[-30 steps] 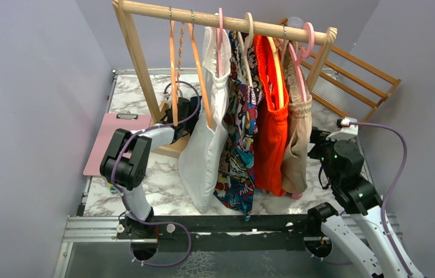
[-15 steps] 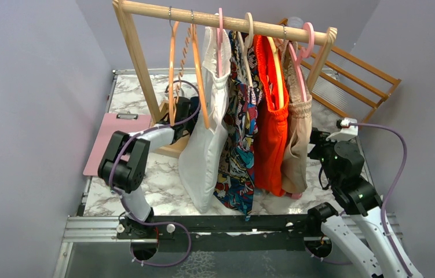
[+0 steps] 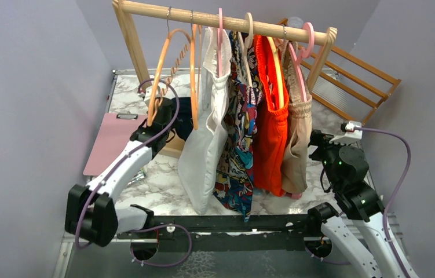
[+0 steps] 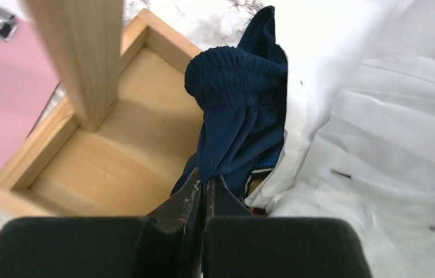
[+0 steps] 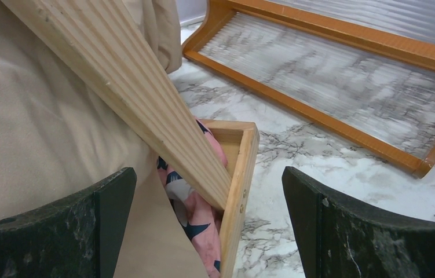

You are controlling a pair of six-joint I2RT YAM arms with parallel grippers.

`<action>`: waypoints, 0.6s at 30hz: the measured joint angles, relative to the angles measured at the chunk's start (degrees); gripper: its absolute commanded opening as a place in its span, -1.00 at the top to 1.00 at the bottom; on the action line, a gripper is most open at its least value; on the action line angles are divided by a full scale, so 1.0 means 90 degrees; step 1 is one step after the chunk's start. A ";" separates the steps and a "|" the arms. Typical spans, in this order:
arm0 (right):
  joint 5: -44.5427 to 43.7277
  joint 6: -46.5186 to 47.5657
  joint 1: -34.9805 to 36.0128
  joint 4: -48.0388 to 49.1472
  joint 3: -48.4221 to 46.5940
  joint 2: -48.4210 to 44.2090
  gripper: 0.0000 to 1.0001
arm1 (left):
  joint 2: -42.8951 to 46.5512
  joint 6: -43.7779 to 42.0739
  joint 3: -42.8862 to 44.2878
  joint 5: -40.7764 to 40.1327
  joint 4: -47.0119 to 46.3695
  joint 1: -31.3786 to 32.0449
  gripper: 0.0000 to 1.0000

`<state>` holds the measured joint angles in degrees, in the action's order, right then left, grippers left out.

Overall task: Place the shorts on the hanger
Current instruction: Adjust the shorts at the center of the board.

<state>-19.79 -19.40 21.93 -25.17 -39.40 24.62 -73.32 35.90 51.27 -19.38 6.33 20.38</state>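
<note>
In the left wrist view the navy shorts lie bunched in the rack's wooden base tray, waistband up, pressed against the white shorts. My left gripper is shut on a fold of their fabric. From above, the left gripper is raised beside the rack's left post, with the shorts a dark patch behind it. Right above hangs the orange-tan hanger, tilted left, with a second like it alongside. My right gripper stands open beside the beige garment, holding nothing.
Hanging on the wooden rack are white shorts, a patterned garment, bright orange shorts and a beige garment. A pink clipboard lies at the left, and a wooden-framed panel leans at the back right.
My left gripper has shut on the navy shorts. The left arm's elbow has dropped toward the near left, and the orange-tan hanger has swung left. The right arm has stayed still.
</note>
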 measured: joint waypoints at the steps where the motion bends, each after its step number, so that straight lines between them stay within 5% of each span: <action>1: 0.0000 0.0000 0.0022 0.0002 0.0005 -0.0019 -0.96 | 0.0158 0.0049 -0.0015 -0.0032 0.0163 0.0000 1.00; 12: -0.0002 0.0002 0.0272 0.0160 0.0075 -0.0238 -0.96 | 0.3412 0.0636 0.0483 -0.0886 0.3033 0.0029 1.00; 18: -0.0002 0.0002 0.0362 0.0180 0.0075 -0.0301 -0.96 | 0.4240 0.0775 0.1056 -0.1122 0.4272 0.0029 1.00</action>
<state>-19.81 -19.38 25.19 -23.55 -38.72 21.91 -35.16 42.87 60.77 -29.47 44.77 20.64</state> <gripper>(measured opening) 0.985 0.013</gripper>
